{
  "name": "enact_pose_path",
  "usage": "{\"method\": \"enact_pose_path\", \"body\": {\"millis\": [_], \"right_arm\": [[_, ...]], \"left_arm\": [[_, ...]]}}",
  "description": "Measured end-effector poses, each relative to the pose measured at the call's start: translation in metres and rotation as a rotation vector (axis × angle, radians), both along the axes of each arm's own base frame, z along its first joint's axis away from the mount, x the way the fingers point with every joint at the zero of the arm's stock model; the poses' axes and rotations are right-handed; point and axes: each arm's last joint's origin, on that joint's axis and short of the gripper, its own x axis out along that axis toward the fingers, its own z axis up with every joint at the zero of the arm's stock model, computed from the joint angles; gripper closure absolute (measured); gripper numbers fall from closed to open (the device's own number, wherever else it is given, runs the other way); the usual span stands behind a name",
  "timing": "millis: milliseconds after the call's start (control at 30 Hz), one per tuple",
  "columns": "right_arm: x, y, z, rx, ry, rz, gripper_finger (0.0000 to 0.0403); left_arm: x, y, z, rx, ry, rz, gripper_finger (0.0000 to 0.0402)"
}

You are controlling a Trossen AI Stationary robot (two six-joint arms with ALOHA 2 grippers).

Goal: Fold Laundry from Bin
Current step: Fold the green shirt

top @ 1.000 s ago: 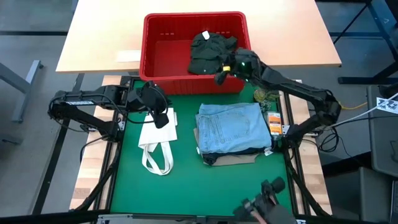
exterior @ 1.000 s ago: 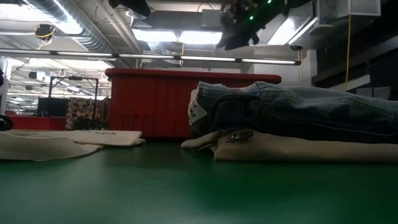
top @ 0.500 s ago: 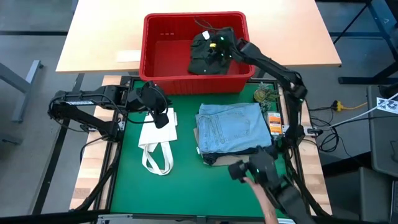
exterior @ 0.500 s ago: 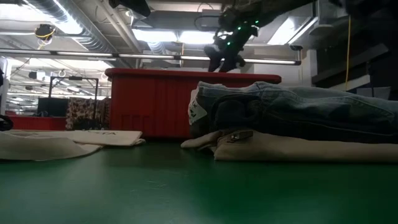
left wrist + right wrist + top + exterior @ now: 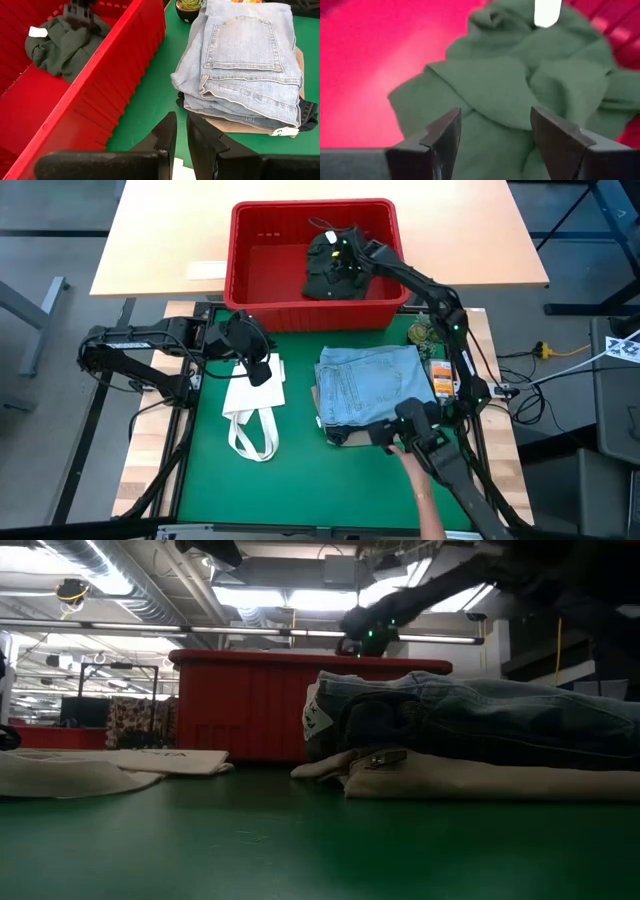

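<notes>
A bare forearm reaches in at the lower right of the high view, its hand by the near edge of the folded stack; keep your arms clear of it; above it, right of centre on the green mat [image 5: 300,460], light jeans [image 5: 375,385] lie folded on top of beige trousers [image 5: 470,778], with a dark piece showing at the bottom edge; left of centre the white tote [image 5: 252,410] lies flat, and the left gripper [image 5: 262,370] waits over its top edge, fingers nearly together and holding nothing; at the top centre sits the red bin [image 5: 255,275], and in its right half lies the crumpled olive garment [image 5: 335,265]; your right gripper [image 5: 342,252] hangs just above it, jaws spread wide and empty, the cloth lying between and under the fingers in the right wrist view. To do this well, I judge you should come straight down onto a raised fold near the middle of the bundle, pinch only the top layer, stay off the bin wall, then lift until the hem clears the rim before swinging toward the mat.
</notes>
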Motion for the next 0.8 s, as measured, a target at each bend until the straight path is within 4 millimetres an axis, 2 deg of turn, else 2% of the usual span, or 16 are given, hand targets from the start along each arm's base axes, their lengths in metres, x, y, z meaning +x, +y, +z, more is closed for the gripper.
{"method": "enact_pose_path", "body": {"millis": [233, 533, 700, 800], "right_arm": [[-0.011, -0.019, -0.042, 0.088, 0.012, -0.038, 0.0164], [-0.01, -0.029, -0.094, 0.188, 0.065, -0.047, 0.0164], [-0.009, -0.032, -0.108, 0.2, 0.072, -0.048, 0.0164], [-0.008, -0.032, -0.108, 0.192, 0.075, -0.051, 0.0168]], "left_arm": [[0.0, 0.0, 0.0, 0.007, 0.001, 0.005, 0.036], [0.0, 0.001, 0.0, 0.018, 0.001, 0.016, 0.036], [0.0, 0.001, 0.0, 0.018, 0.001, 0.016, 0.036], [0.0, 0.001, 0.0, 0.018, 0.001, 0.016, 0.036]]}}
